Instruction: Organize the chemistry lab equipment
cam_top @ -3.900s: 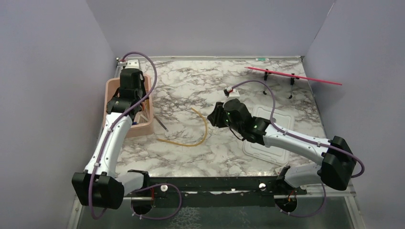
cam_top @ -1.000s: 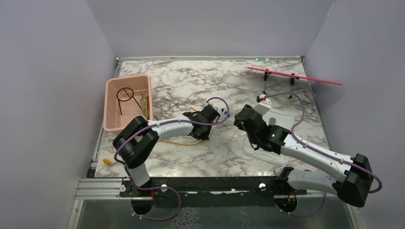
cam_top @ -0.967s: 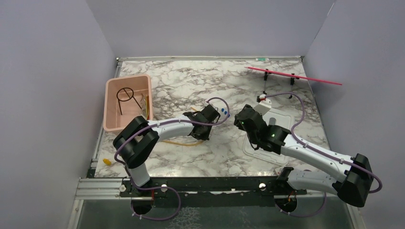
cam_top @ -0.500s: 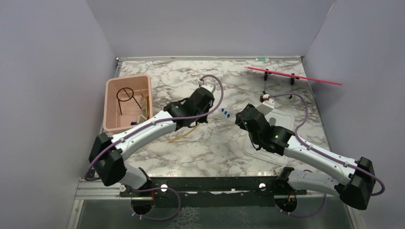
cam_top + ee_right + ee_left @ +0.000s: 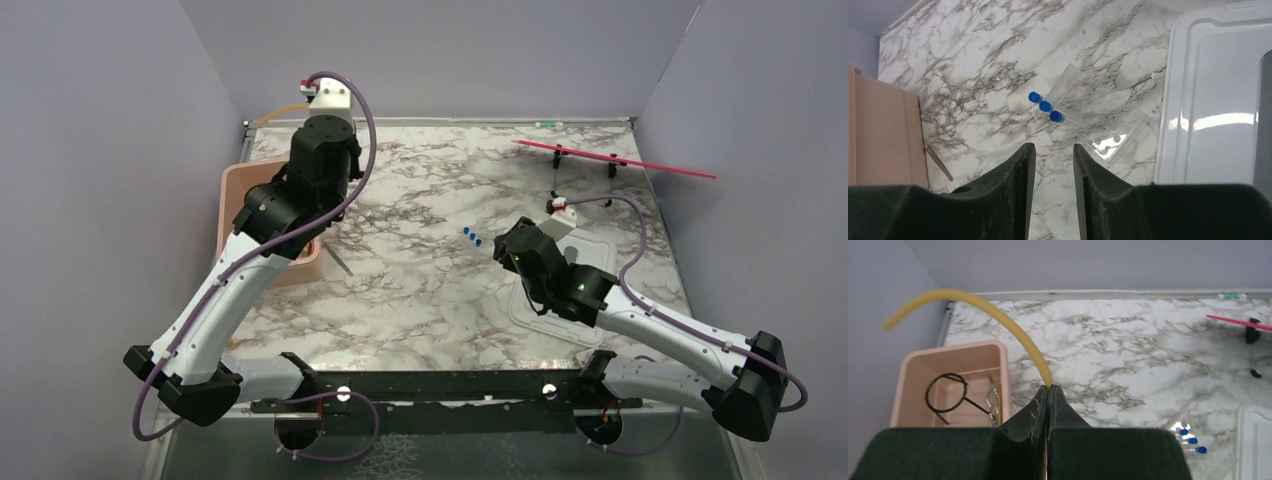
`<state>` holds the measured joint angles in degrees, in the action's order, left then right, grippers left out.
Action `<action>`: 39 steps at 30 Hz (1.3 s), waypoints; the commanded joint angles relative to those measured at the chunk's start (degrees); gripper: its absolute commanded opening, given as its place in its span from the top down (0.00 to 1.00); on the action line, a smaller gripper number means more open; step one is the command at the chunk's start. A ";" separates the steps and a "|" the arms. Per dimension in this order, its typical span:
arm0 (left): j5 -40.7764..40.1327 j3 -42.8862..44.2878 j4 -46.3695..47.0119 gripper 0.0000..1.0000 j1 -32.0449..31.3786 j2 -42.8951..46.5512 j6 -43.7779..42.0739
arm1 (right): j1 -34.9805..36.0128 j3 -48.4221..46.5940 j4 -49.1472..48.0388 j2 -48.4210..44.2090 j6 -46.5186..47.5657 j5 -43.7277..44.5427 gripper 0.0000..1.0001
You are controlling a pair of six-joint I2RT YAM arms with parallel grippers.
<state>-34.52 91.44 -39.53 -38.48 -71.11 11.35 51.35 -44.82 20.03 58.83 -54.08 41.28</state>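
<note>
My left gripper [image 5: 1048,388] is shut on one end of the amber rubber tubing [image 5: 993,315], which arcs up and to the left; in the top view the tubing [image 5: 280,110] is held high over the back of the pink tub [image 5: 232,195]. The black wire ring [image 5: 945,392] and metal tongs [image 5: 993,397] lie in the tub [image 5: 913,370]. Three clear blue-capped tubes [image 5: 1045,106] lie on the marble, ahead of my right gripper [image 5: 1052,147], which is open and empty. They also show in the top view [image 5: 470,237]. A clear plastic rack lies beside the white lid [image 5: 1218,100].
A thin metal rod [image 5: 340,260] lies by the tub's near right corner. A red rod on black stands [image 5: 610,158] is at the back right. The white lid [image 5: 545,320] lies under the right arm. Grey walls enclose the table.
The left arm has lifted the amber tubing off the middle of the table and swung it back and left, over the pink tub. The right arm has moved a short way to the right.
</note>
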 commanded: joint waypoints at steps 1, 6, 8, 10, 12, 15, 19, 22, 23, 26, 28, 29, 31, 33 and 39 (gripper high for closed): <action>-11.48 3.79 -2.27 1.00 3.94 1.38 -7.25 | -0.23 -0.44 0.01 -0.16 -1.11 1.27 0.62; -18.07 4.63 -1.10 1.00 8.52 2.23 -10.95 | -0.20 -0.62 0.05 -0.04 -0.98 1.10 0.61; -18.16 3.02 0.68 1.00 10.73 3.05 -13.59 | -0.20 -0.54 -0.14 -0.08 -1.02 1.00 0.61; -17.50 0.89 2.07 1.00 12.73 3.88 -14.31 | -0.20 -0.46 -0.23 0.02 -1.02 0.85 0.61; -16.34 -2.05 2.37 1.00 14.61 4.70 -14.01 | -0.20 -0.44 -0.26 0.11 -0.98 0.62 0.61; -13.62 -6.47 3.13 1.00 17.58 5.90 -12.56 | -0.20 -0.45 -0.26 0.29 -0.81 0.48 0.61; -8.75 -11.87 4.04 1.00 21.57 7.23 -10.32 | -0.20 -0.40 -0.26 0.16 -0.38 0.54 0.61; -5.80 -16.01 5.55 1.00 24.15 7.91 -8.81 | -0.20 -0.34 -0.26 0.06 -0.23 0.65 0.62; -5.03 -17.27 6.00 1.00 25.03 7.99 -8.62 | -0.21 -0.24 -0.26 0.03 -0.31 0.60 0.61; -1.35 -19.67 6.45 1.00 27.71 7.52 -7.35 | -0.20 -0.14 -0.26 0.07 -0.40 0.42 0.61; 1.85 -21.01 6.54 1.00 29.23 7.26 -5.67 | -0.20 -0.06 -0.26 0.06 -0.49 0.36 0.61; 3.36 -21.75 6.50 1.00 29.74 7.19 -4.66 | -0.21 0.02 -0.26 0.06 -0.49 0.40 0.61; 4.84 -23.56 6.43 1.00 30.46 7.05 -2.05 | -0.20 0.08 -0.26 0.07 -0.58 0.55 0.61; 5.33 -25.75 6.47 1.00 31.28 7.04 1.65 | -0.21 0.06 -0.37 0.20 -0.58 0.48 0.61; 2.34 -29.93 5.27 1.00 32.15 6.09 10.07 | -0.20 -0.35 -0.30 0.85 -0.50 0.12 0.61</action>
<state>-31.88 63.09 -34.54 -7.07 -64.82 13.89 51.35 -44.82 19.99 59.20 -54.08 41.17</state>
